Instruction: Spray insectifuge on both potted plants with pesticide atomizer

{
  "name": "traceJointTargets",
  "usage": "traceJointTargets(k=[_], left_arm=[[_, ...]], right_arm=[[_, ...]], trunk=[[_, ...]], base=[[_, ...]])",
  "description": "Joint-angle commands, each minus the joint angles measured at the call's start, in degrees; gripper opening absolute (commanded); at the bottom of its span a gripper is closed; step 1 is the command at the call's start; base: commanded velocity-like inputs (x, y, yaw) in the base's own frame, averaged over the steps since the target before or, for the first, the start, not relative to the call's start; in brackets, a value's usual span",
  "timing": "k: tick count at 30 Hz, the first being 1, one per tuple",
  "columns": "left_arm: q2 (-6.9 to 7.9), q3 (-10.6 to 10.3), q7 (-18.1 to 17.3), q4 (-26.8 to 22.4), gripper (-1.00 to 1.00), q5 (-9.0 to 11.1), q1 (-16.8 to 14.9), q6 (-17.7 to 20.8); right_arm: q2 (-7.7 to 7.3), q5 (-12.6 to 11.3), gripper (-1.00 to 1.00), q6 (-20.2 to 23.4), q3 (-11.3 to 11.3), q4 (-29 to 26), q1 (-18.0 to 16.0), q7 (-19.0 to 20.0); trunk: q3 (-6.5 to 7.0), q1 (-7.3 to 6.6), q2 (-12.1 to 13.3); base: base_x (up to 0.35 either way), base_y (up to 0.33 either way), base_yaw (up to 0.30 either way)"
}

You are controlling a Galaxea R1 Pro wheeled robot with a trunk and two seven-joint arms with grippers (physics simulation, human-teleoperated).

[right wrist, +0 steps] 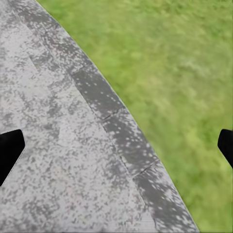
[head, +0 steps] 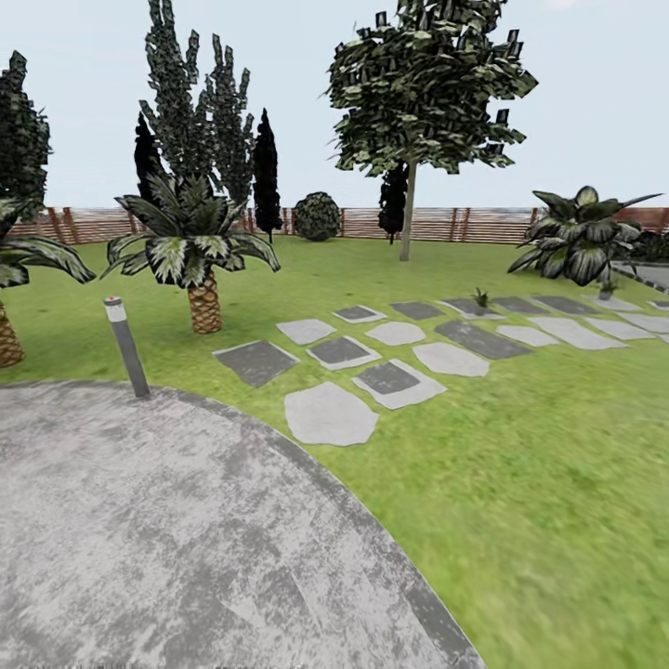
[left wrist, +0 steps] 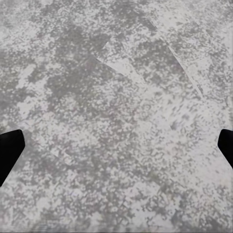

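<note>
Both potted plants, one (head: 480,298) on the far stepping stones (head: 400,348) and another (head: 607,290) further right, lie well ahead and right of the robot, nearer its right arm, while the left gripper (left wrist: 116,150) and right gripper (right wrist: 116,150) hang spread and empty over the paving (head: 139,520).

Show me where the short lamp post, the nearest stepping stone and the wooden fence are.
lamp post (head: 125,348), head view, middle of its shaft.
nearest stepping stone (head: 330,414), head view, centre of its top.
wooden fence (head: 437,225), head view, slats.
</note>
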Motion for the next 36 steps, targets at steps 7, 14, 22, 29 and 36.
traceJointTargets(k=[7,14,22,29,36], left_arm=[[-0.01,0.08,-0.08,0.11,1.0,0.13,-0.06,-0.19],[-0.01,0.08,-0.08,0.15,1.0,0.14,-0.06,-0.19],[-0.01,0.08,-0.08,0.15,1.0,0.14,-0.06,-0.19],[-0.01,0.08,-0.08,0.15,1.0,0.13,-0.06,-0.19],[-0.01,0.08,-0.08,0.15,1.0,0.14,-0.06,-0.19]], right_arm=[[0.03,0.18,1.0,-0.13,0.04,0.14,-0.02,-0.15],[0.07,0.19,1.0,-0.13,0.05,0.16,-0.02,-0.19],[0.07,0.19,1.0,-0.13,0.06,0.16,-0.02,-0.18],[0.07,0.2,1.0,-0.13,0.06,0.16,-0.02,-0.16],[0.1,0.25,1.0,-0.13,0.06,0.16,-0.02,-0.18]], trunk=[[-0.28,0.0,-0.03],[-0.51,0.0,-0.03],[-0.77,0.0,-0.03],[-0.99,0.0,-0.03],[-1.22,0.0,-0.03]], base=[[0.0,0.0,0.274],[0.0,0.0,0.274],[0.0,0.0,0.274],[0.0,0.0,0.274],[0.0,0.0,0.274]])
